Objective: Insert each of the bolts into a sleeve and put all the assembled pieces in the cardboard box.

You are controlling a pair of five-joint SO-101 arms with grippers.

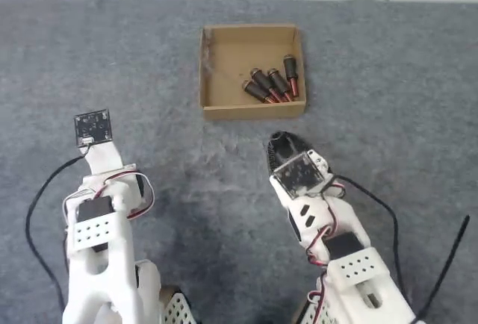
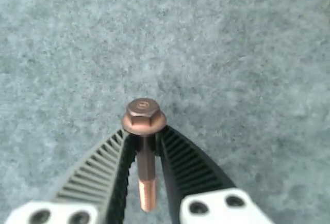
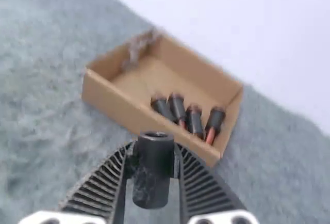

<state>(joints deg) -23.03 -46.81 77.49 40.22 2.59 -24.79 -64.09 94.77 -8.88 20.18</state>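
The left pincer is clamped on a bolt. The head sits just past the fingertips, and the thread points back between the fingers. The right pincer is clamped on a sleeve, with its open end near the fingertips. The box, with four assembled pieces inside, lies ahead of this pincer.

I think the main risk is bad alignment. The thread is hard to reach between the fingers, so the sleeve may hit them. A side push may turn the bolt in the grip, or it may slip and fall on the desk.
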